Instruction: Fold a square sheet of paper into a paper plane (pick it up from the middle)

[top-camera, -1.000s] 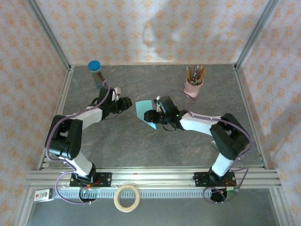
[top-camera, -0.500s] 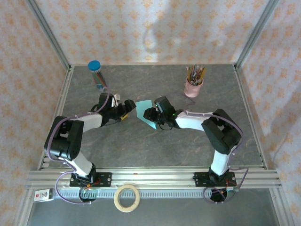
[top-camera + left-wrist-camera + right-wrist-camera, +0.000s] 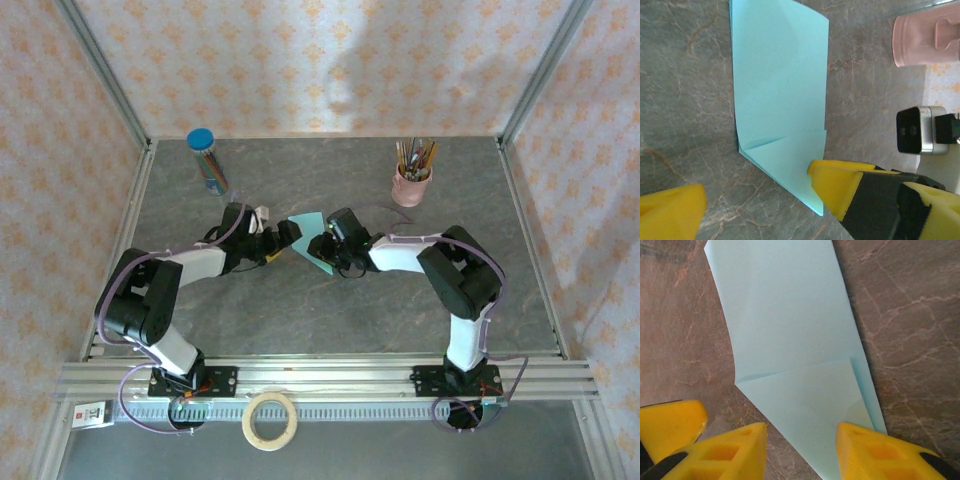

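The light turquoise sheet of paper (image 3: 304, 228) lies flat on the grey table between both arms, with one corner folded over into a flap (image 3: 805, 400) that ends in a point (image 3: 790, 165). My left gripper (image 3: 287, 237) is at its left edge, open wide (image 3: 805, 192), with one yellow finger (image 3: 670, 210) off the paper. My right gripper (image 3: 323, 246) is open (image 3: 799, 440) and straddles the pointed end. Its right fingertip (image 3: 860, 440) lies over the flap's edge, and its left fingertip (image 3: 747, 442) is over bare table. From the left wrist, a yellow finger (image 3: 840, 187) touches the flap.
A pink cup of pencils (image 3: 411, 184) stands at the back right (image 3: 922, 35). A blue-capped tube of pens (image 3: 206, 160) stands at the back left. A tape roll (image 3: 271, 420) lies in front of the rail. Patterned walls and metal posts enclose the table.
The left gripper has moved right up to the paper's left edge. The right gripper has come down over the paper's pointed end. The paper has stayed in place.
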